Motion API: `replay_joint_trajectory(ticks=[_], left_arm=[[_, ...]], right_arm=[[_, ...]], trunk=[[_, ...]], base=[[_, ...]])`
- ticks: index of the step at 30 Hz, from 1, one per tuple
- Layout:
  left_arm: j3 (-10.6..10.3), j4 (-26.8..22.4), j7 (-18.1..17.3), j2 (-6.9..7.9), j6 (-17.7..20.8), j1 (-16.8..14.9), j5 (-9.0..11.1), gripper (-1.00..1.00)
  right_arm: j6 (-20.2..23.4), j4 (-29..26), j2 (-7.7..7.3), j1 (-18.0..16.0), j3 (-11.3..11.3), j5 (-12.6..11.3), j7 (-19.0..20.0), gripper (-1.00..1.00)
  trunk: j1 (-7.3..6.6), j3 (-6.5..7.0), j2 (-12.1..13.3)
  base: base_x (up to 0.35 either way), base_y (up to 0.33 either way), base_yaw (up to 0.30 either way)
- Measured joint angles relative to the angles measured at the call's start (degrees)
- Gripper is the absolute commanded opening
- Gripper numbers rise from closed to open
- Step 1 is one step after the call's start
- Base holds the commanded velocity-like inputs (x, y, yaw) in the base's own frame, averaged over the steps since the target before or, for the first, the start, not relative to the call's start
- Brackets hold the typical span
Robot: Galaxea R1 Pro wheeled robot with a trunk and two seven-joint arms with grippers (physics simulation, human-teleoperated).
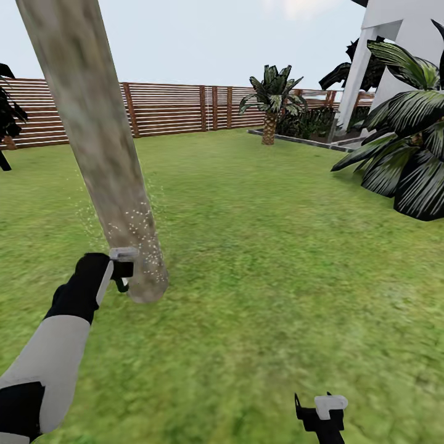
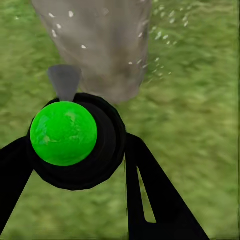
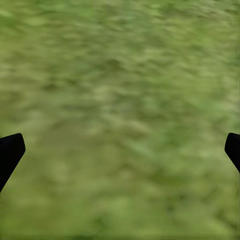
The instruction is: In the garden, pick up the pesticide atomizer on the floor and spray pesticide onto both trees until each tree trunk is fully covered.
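A thick grey-brown tree trunk [image 1: 102,148] leans up from the grass floor [image 1: 277,259] at the left. Whitish pesticide specks [image 1: 139,225] dot its lower part and drift beside it. My left gripper [image 1: 122,271] is shut on the pesticide atomizer [image 2: 64,133], a black sprayer with a bright green round top and a grey nozzle [image 2: 65,81] aimed at the trunk's base [image 2: 102,47] close ahead. My right gripper [image 1: 324,414] hangs low at the bottom right over the grass, open, with its black fingertips [image 3: 11,150] wide apart and nothing between them.
A brown slatted fence [image 1: 185,108] closes the lawn at the back. A small palm [image 1: 271,102] stands far right of centre, a large dark palm [image 1: 410,148] near the right edge, and a white building [image 1: 394,43] behind it. Open grass lies to the right of the trunk.
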Motion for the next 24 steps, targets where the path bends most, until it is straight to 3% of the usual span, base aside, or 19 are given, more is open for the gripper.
replay_joint_trajectory(ticks=[6, 11, 19, 24], left_arm=[[-0.45, 0.03, -0.64, -0.65, 0.07, 0.38, 0.09, -1.00], [-0.41, 0.03, -1.36, -0.67, 0.07, 0.40, 0.08, -1.00], [-0.22, 2.65, -1.92, 0.31, -0.25, 0.99, -0.44, -1.00], [-0.02, 3.17, -1.99, 2.88, -0.19, 1.61, -0.36, -1.00]], right_arm=[[0.00, 0.00, 0.00, 0.00, 0.00, 0.00, 0.00, 1.00], [0.00, 0.00, 0.00, 0.00, 0.00, 0.00, 0.00, 1.00], [0.00, 0.02, -0.01, 0.00, 0.00, 0.00, 0.00, 1.00], [0.00, 0.00, -0.04, 0.00, 0.00, 0.00, 0.00, 1.00]], trunk=[[0.00, 0.00, 0.00], [0.00, 0.00, 0.00], [0.00, 0.00, 0.00], [0.00, 0.00, 0.00]], base=[[0.004, 0.000, 0.000], [0.224, 0.089, 0.000], [0.037, 0.016, 0.000], [0.000, 0.000, 0.000]])
